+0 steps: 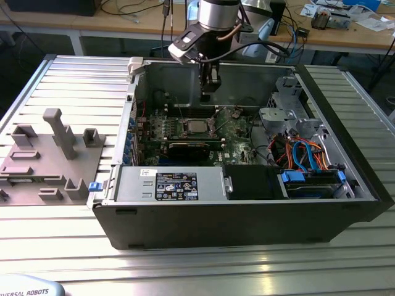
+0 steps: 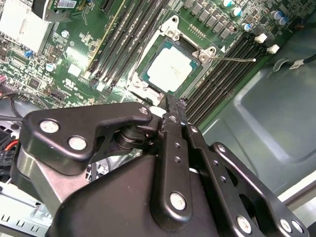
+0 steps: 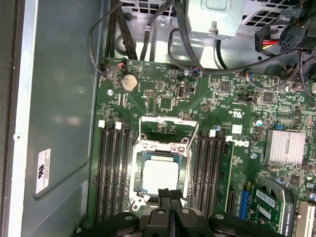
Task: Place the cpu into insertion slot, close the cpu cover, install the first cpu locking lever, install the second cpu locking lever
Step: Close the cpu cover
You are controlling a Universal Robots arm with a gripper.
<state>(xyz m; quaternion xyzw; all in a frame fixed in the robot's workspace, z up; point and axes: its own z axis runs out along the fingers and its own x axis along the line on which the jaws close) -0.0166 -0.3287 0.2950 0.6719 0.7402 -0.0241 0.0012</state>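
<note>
Plainly, the 2 fingers (image 3: 164, 197) of the gripper (image 3: 169, 193) are pressed together, with only a thin seam left between them. Nothing is held. In both wrist views the joined tips are seen over the near edge of the slot (image 3: 138, 170). In the exterior view the gripper is hung above the board (image 3: 207, 103), apart from it, inside the open case (image 1: 185, 222). No contact with the board or the chip can be made out.

The cpu (image 3: 160, 175) is laid flat in the slot, square to its rim. Its pale, shiny metal top is left bare, and a narrow green margin is seen around that top. The slot is flanked on 2 sides by rows of long black memory slots (image 3: 111, 173).

The cover (image 3: 169, 119), a thin silvery frame, is seen at the edge of the slot farthest from the fingertips and not over the chip. How steeply it is raised cannot be told. In the second wrist view 1 lever (image 2: 232, 59), a thin bright rod, is seen reaching out from a corner of the slot across the memory slots.
</note>
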